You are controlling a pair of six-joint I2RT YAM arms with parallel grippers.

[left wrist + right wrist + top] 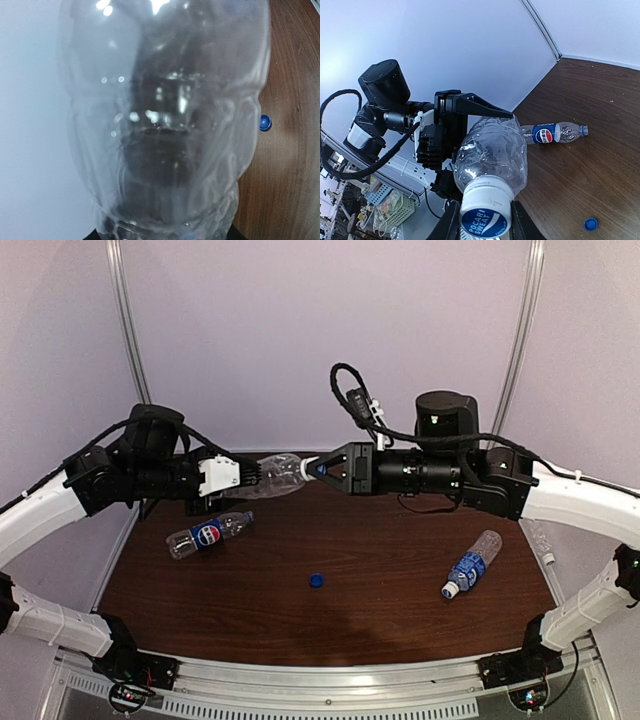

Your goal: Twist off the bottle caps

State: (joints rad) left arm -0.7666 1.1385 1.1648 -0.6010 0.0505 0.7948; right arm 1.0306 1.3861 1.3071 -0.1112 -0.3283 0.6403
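- My left claw (255,474) is clenched round the body of a clear, crinkled, unlabelled plastic bottle (278,476). I hold it lying level in the air above the far part of the dark brown wooden table (400,620).
- The bottle's neck points toward my right arm. Its white round screw cap (485,212), printed in blue with "POCARI SWEAT", sits on the neck.
- My right claw (312,468) is closed on that cap. In my right wrist view one black finger (447,225) stands tight against each side of it.
- My left wrist view is filled by the bottle's clear wall, close and blurred, and only the dark tips of my own fingers show at the bottom edge.
- A small dark blue round plastic cap (316,580) lies loose near the middle of the table, apart from every bottle.
- A clear plastic bottle with a blue Pepsi label (208,533) lies on its side on the left part of the table, below my left claw. I cannot tell whether it is capped.
- A clear plastic bottle with a blue and white label (470,565) lies on its side on the right part of the table. Its small white cap (449,592) is on and points toward the near edge.
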